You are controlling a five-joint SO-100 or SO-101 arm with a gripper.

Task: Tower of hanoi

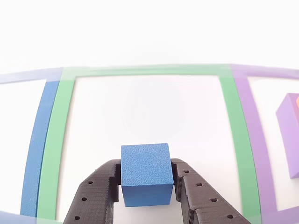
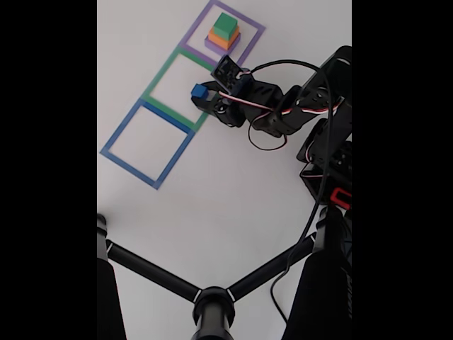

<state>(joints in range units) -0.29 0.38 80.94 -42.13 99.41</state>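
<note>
My gripper point(image 1: 145, 179) is shut on the small blue cube point(image 1: 145, 173), its two black fingers pressing the cube's left and right sides over the inside of the green square outline point(image 1: 63, 140). From the fixed view, the blue cube point(image 2: 199, 91) sits at the gripper point(image 2: 202, 93) tip by the right edge of the green outline point(image 2: 157, 79). The other blocks form a stack inside the purple outline point(image 2: 253, 27): green block point(image 2: 226, 25) on orange block point(image 2: 221, 39) on purple block point(image 2: 214, 47). The other view shows the purple block point(image 1: 288, 140) at its right edge.
A blue square outline point(image 2: 117, 131) lies beside the green one, farthest from the stack. The arm's body and cables point(image 2: 297, 113) reach in from the right. A black stand with three legs point(image 2: 212, 301) occupies the bottom of the fixed view. The table is white.
</note>
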